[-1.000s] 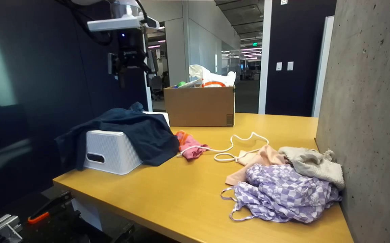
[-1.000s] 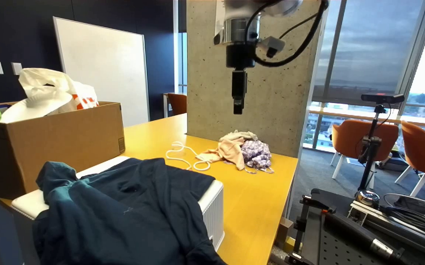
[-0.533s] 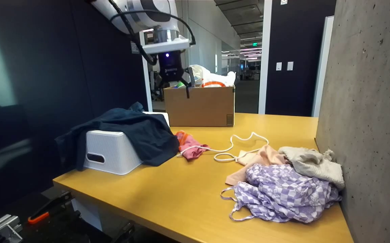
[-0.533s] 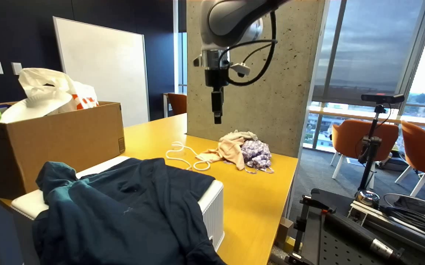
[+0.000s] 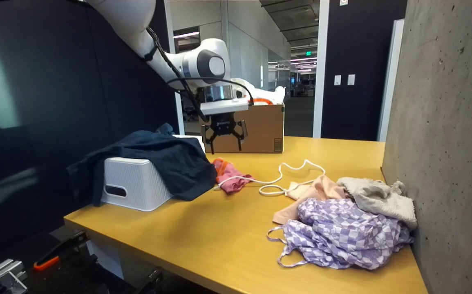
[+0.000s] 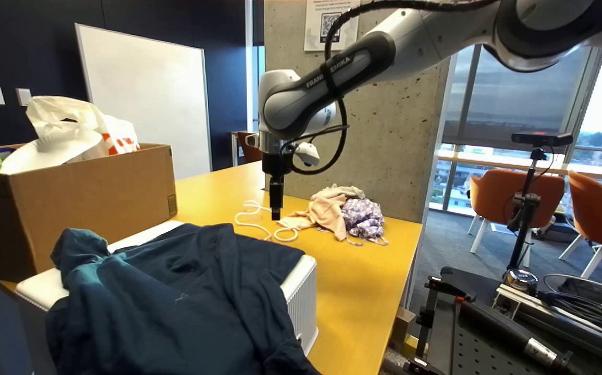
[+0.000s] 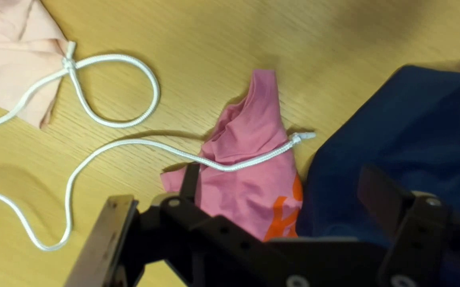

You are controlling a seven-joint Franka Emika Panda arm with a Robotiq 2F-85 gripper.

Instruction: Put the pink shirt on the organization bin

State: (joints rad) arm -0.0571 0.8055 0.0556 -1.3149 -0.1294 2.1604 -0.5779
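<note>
Lying loose, the pink shirt [image 7: 249, 185] has a white cord [image 7: 230, 168] across it and rests on the table [image 5: 203, 228] just beside the dark cloth [image 5: 158, 147] draped over the bin [image 5: 137, 183]; I judge that grasp, lift and placing all remain. It is below the gripper [image 5: 226, 151], which holds nothing, jaws spread: in the wrist view the shirt shows partly between them, one jaw overlapping its edge, its mate over the cloth.

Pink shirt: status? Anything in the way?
Gripper open, empty. Pink shirt on table, not grasped. White cord lying across shirt, navy garment beside it.
</note>
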